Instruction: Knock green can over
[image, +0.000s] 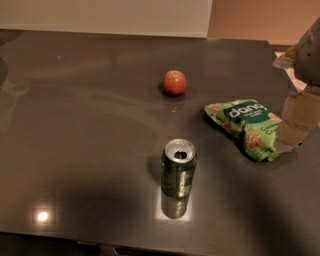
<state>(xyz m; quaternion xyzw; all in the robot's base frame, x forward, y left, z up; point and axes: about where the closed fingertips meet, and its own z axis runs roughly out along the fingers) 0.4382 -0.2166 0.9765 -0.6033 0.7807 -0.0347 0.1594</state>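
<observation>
The green can (178, 172) stands upright on the dark glossy table (90, 130), near the front edge and a little right of centre. It is slim and shiny dark green, with a silver top and an open pull-tab hole. My gripper (296, 120) is at the right edge of the camera view, above the table's right side. It is well to the right of the can and beyond it, apart from it, with the snack bag between them.
A flat bright-green snack bag (245, 127) lies right of the can, just left of my gripper. An orange-red ball (174, 82) sits farther back, behind the can. The table's far edge meets a pale wall (105, 15).
</observation>
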